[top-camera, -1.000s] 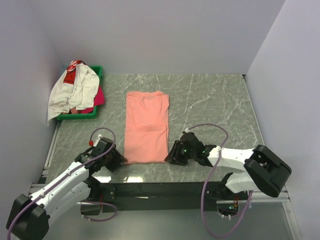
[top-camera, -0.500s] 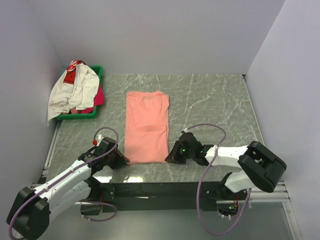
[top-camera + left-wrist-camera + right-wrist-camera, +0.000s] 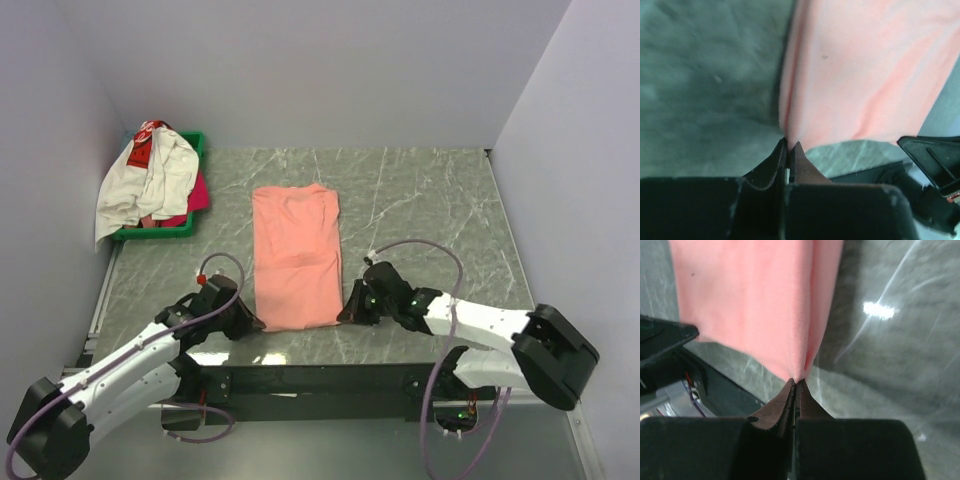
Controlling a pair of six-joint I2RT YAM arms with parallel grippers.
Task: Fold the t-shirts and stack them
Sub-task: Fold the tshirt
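Toward the near edge of the bench (image 3: 430, 200), the left gripper (image 3: 248, 322) and right gripper (image 3: 347, 314) each pinch a near corner of the salmon shirt (image 3: 295, 255), which lies flat mid-bench. In the far left corner, the green tray (image 3: 193, 140) holds the white shirt (image 3: 150, 185) heaped over the magenta shirt (image 3: 200, 192). A second ago both grippers stood spread beside those corners.

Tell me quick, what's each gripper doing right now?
Left gripper: closed on the near left corner of the salmon shirt.
Right gripper: closed on its near right corner.
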